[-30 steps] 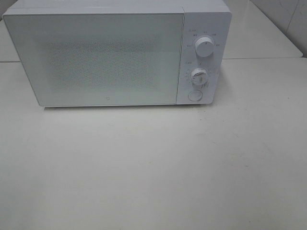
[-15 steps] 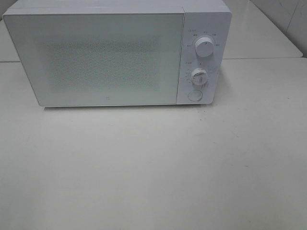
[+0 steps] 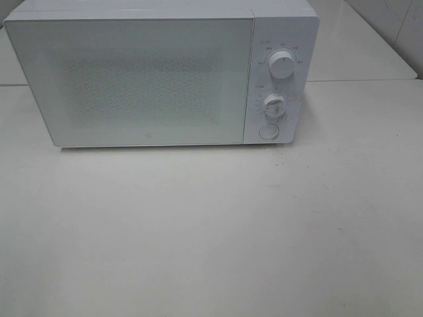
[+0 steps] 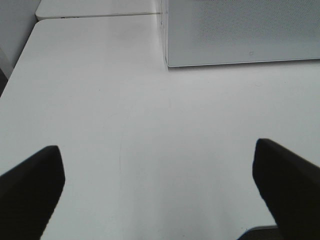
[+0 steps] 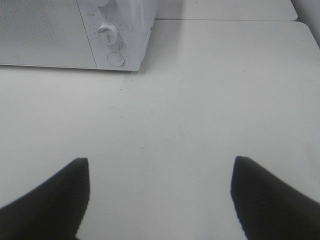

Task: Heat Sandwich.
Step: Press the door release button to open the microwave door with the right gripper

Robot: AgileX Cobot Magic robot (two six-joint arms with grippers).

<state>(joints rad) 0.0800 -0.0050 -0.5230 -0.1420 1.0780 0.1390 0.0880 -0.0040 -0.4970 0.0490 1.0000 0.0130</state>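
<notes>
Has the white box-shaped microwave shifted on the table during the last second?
No. The microwave sits unchanged against the table seam beside it.

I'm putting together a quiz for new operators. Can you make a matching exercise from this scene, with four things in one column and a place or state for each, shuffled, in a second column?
Things:
1. microwave door
2. upper knob
3. round button
4. left gripper

Places or states:
a. lowest of the three controls
b. open, with only bare table between its fingers
c. shut
d. highest of the three controls

Pairs: 1-c, 2-d, 3-a, 4-b
</notes>
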